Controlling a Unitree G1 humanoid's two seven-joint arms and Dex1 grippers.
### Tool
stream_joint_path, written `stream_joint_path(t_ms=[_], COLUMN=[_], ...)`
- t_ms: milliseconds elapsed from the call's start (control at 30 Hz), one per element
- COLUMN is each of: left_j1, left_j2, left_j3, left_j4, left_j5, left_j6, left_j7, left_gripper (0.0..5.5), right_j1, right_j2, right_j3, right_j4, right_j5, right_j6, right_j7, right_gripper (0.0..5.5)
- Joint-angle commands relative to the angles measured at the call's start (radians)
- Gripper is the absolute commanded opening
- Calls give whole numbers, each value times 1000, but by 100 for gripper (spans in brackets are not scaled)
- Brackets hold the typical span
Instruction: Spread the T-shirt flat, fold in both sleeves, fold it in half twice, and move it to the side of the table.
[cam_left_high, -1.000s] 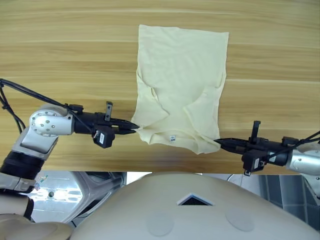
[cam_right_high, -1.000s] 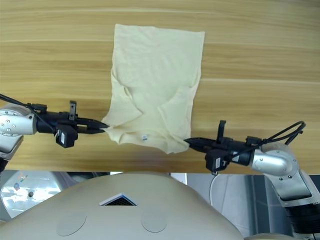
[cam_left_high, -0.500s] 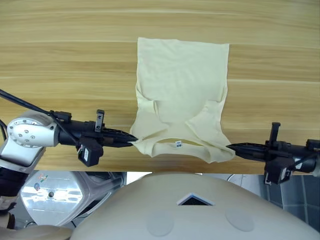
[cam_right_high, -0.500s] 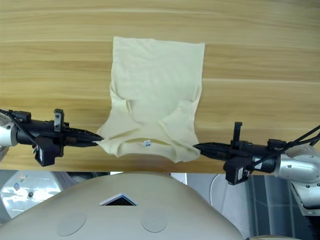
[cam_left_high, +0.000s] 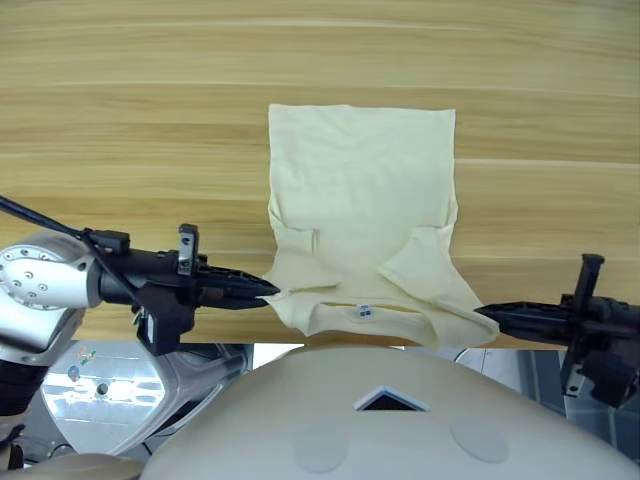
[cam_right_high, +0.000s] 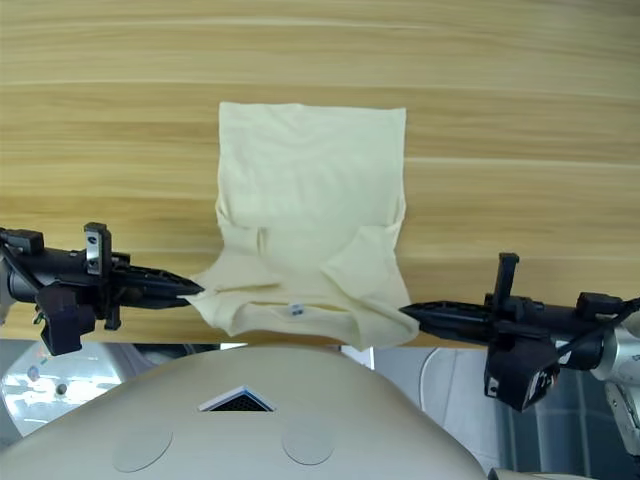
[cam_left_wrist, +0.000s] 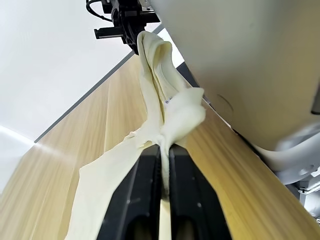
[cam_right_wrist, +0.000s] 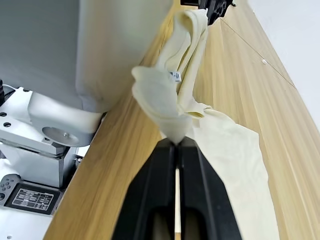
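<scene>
**T-shirt held at both near corners, far part flat on table**

- T-shirt (cam_left_high: 360, 190): pale yellow, lying lengthwise on the wooden table (cam_left_high: 120, 120). The straight hem is at 12 o'clock and the collar end at 6 o'clock, at the table's near edge. The far part lies flat on the wood.
- 2 flaps of cloth lie folded inward over the body, 1 toward 9 o'clock and 1 toward 3 o'clock of the shirt's middle.
- A small label (cam_left_high: 364, 310) shows at the neckline, at 6 o'clock of the shirt.
- Left gripper (cam_left_high: 268, 290): at about 8 o'clock of the shirt's middle, pointing toward 3 o'clock. In the left wrist view its 2 fingers (cam_left_wrist: 150, 175) are pressed together with the shirt's corner pinched between them.
- Right gripper (cam_left_high: 482, 312): at about 4 o'clock of the shirt's middle, pointing toward 9 o'clock. In the right wrist view its fingers (cam_right_wrist: 162, 165) are likewise closed on the opposite corner.
- Both wrist views show the collar end raised off the wood, hanging in a loose bunched span between the 2 grippers along the near table edge.
- The grippers are well apart, with the shirt's near end between them.
</scene>
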Motion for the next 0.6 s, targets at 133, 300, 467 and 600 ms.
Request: stream_joint_path(t_ms=[133,300,467,600], left_j1=[21,-33,-134,-216], left_j2=[-8,-51,-118,-164], left_j3=[46,46,40,36], left_j4=[-1,58,134,199], left_j5=[-17,15,45,40], left_j6=[5,16,51,71], left_j7=[-33,-30,-12,-16], left_gripper=[6,6,6,6], right_j1=[14,-72,-243,-348], right_j2=[34,55,95,125], right_j3=[-63,-50,11,60], right_j4=[-26,5,53,89], right_j5=[66,44,-87,-157], right_j6=[-4,54,155,202], right_j7=[52,17,-94,-154], right_gripper=[0,0,0,0])
